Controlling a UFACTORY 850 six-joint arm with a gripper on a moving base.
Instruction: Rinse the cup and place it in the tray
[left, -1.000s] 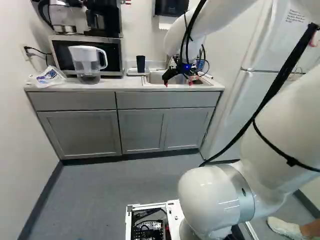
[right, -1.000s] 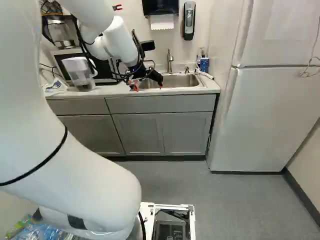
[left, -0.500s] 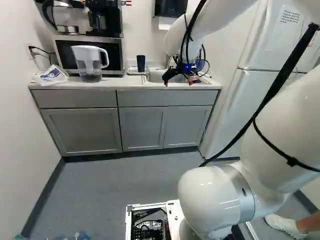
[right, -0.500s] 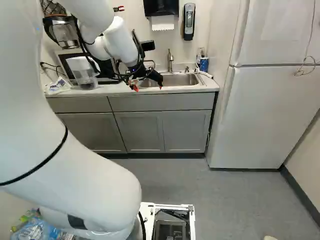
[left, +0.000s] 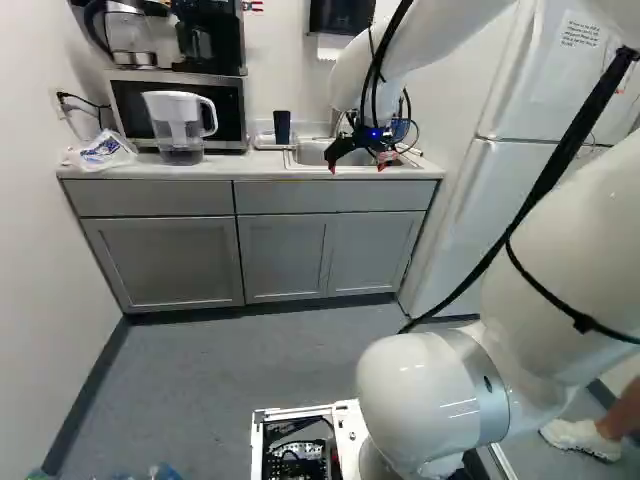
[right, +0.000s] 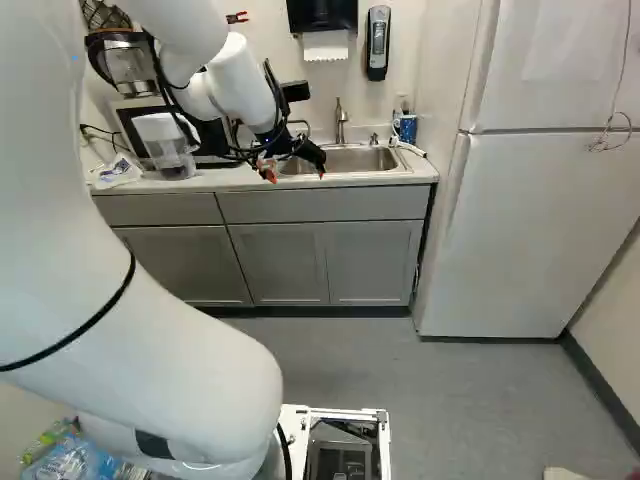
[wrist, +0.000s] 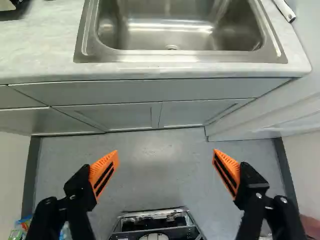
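Your gripper is empty, fingers wide apart; the wrist view has the two orange pads facing each other across a broad gap. Floor shows between and beneath them, and the front edge of the counter runs ahead of the fingertips. Sink is farther ahead, beyond that edge, with its near rim nearly parallel to it.

Your cup, the dark one, is upright on the far side of the counter, left of the gripper in the left base view and well apart from both fingers. It's at the white tray, just beside the sink; you can't tell from here whether it stands on the tray or right behind it. The arm covers that spot in the right base view.

Farther left in the left base view you've got the clear pitcher in front of the microwave, with the coffee maker on top and a white packet beside the pitcher. Right base view gives you the faucet upright behind the sink, a blue container near its right rear corner, and the fridge right of the counter.
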